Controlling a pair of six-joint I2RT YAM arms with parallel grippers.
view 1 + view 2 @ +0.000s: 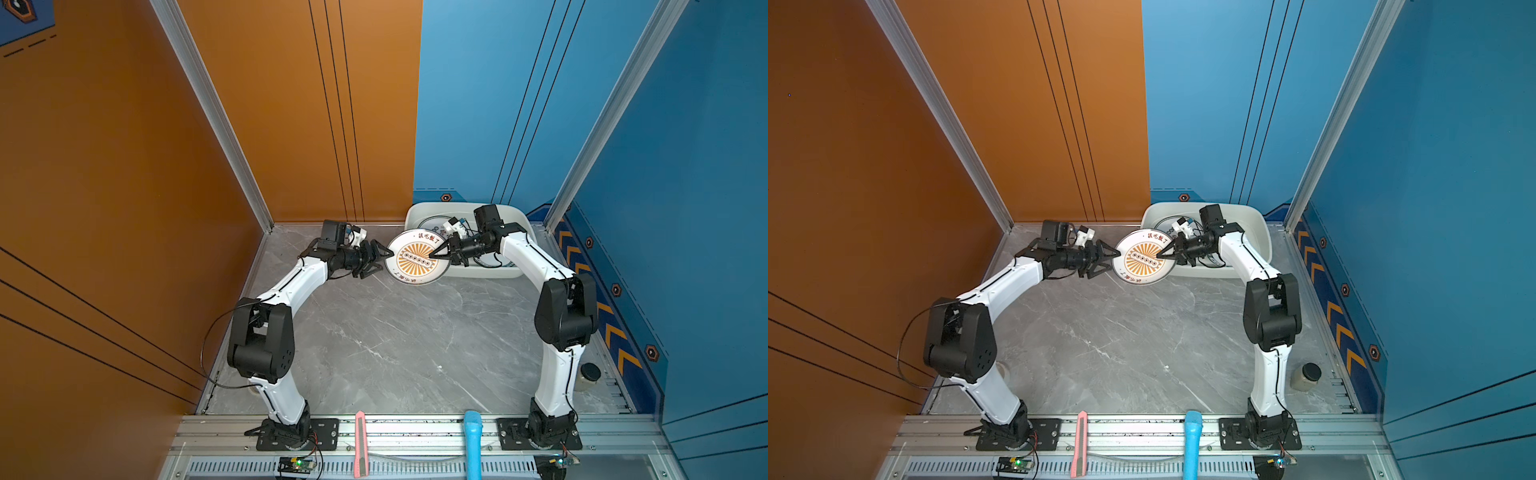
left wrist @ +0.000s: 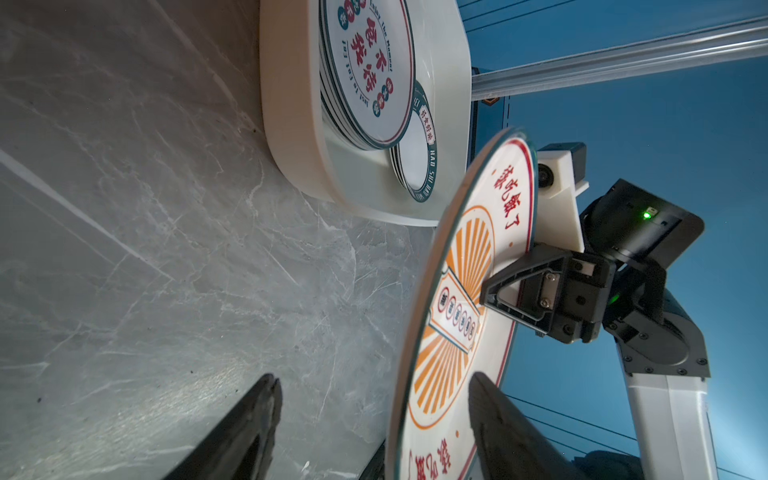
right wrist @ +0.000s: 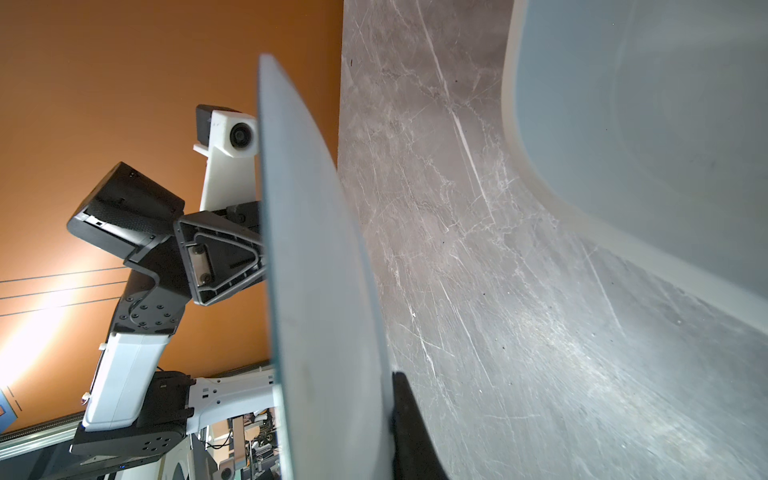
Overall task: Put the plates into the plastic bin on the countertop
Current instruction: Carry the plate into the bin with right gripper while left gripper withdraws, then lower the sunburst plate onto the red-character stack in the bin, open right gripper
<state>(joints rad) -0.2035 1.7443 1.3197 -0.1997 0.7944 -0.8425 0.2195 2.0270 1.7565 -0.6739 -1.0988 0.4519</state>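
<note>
Handover step, I'd say: your left gripper (image 1: pixel 386 260) stands with jaws apart astride the near rim of the round white orange-sunburst plate (image 1: pixel 409 258). The right gripper (image 1: pixel 432 254) is clamped on its far rim. Next: back left off, carry plate into white plastic bin (image 1: pixel 453 205) just behind right gripper. Left wrist view best shows stacked plates (image 2: pixel 370 75) inside.
</note>
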